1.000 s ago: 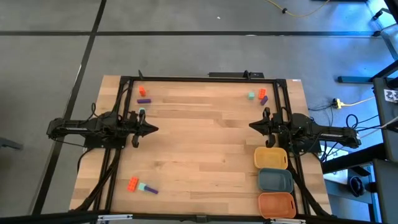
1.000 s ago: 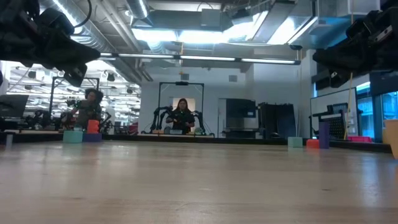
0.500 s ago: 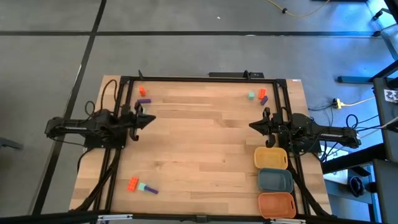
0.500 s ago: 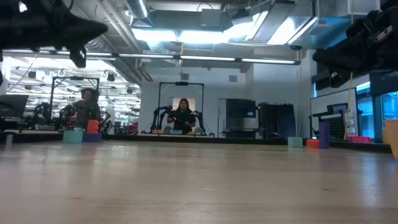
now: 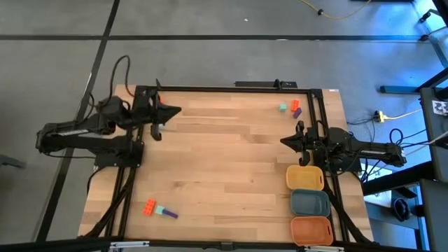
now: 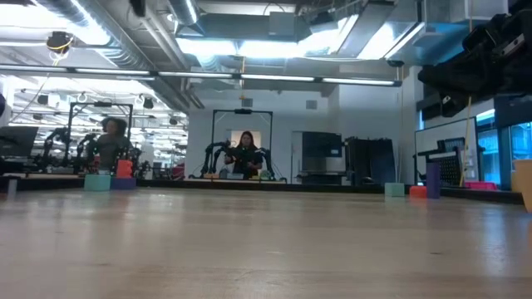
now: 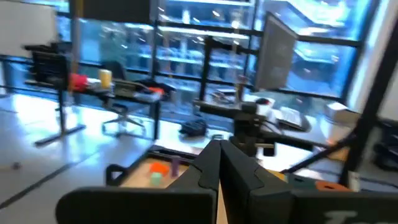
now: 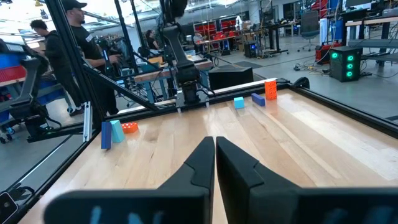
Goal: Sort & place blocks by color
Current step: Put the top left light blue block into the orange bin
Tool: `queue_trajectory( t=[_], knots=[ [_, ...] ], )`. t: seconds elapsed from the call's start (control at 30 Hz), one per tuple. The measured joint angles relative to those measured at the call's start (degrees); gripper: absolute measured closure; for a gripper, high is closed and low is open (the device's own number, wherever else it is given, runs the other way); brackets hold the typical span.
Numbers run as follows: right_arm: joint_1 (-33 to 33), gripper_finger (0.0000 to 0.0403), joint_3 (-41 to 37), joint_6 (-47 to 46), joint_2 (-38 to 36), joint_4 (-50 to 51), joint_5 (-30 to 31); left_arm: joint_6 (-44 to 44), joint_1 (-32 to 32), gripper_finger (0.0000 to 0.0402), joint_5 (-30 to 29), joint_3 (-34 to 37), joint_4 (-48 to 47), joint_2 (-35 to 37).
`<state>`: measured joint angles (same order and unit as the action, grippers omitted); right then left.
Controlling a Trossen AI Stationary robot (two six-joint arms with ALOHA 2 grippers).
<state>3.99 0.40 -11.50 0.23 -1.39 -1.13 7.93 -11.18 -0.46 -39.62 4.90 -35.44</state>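
Note:
Three groups of tiny blocks lie on the wooden table. The far-right group is teal (image 5: 283,107), orange-red (image 5: 295,104) and purple (image 5: 297,112). The near-left group is orange-red (image 5: 149,207), teal (image 5: 160,209) and purple (image 5: 171,214). In the high view my left arm covers most of the far-left group. The low view shows it as teal (image 6: 98,183), orange-red (image 6: 124,169) and purple (image 6: 125,183). My left gripper (image 5: 177,110) is shut and raised above that corner. My right gripper (image 5: 283,141) is shut and hovers by the right edge, touching nothing.
Yellow (image 5: 304,178), blue-grey (image 5: 310,202) and orange (image 5: 311,229) trays sit in a row along the near-right edge, just near of my right arm. Dark frame rails run along the left, right and far edges. People stand in the room beyond the table (image 6: 244,151).
My left arm has risen and swung from the left edge's middle toward the far-left corner, climbing out of the low view. Its fingers have stayed shut. No block has moved.

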Motion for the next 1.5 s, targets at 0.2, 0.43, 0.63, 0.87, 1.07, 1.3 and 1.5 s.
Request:
queue_trajectory(
  t=[0.2,0.43,0.63,0.87,1.07,1.3,1.5],
  knots=[
    [0.0,0.0382,0.0,0.0,0.0,0.0,0.0,5.4,-3.6,0.0401,12.5,-4.3,-3.1,-4.8],
    [0.0,0.0382,0.0,0.0,0.0,0.0,0.0,5.5,-3.9,0.0401,10.0,-4.3,-5.7,-4.8],
    [0.0,0.0382,0.0,0.0,0.0,0.0,0.0,5.7,-3.9,0.0401,10.0,-4.3,-9.6,-4.7],
    [0.0,0.0382,0.0,0.0,0.0,-0.9,0.0,5.6,-3.9,0.0401,10.3,-4.3,-9.6,-4.6],
    [0.0,0.0382,0.0,-6.9,0.0,-7.2,0.0,5.6,-3.9,0.0401,10.2,-4.3,-9.6,-4.2],
    [0.0,0.0382,0.0,-15.6,0.5,-18.2,3.8,6.9,-3.9,0.0401,10.2,-4.3,-9.8,-4.3],
    [0.3,0.0382,0.3,-6.3,6.2,-38.5,10.6,6.9,-3.9,0.0401,10.1,-4.3,-9.8,-4.3]
  ],
)
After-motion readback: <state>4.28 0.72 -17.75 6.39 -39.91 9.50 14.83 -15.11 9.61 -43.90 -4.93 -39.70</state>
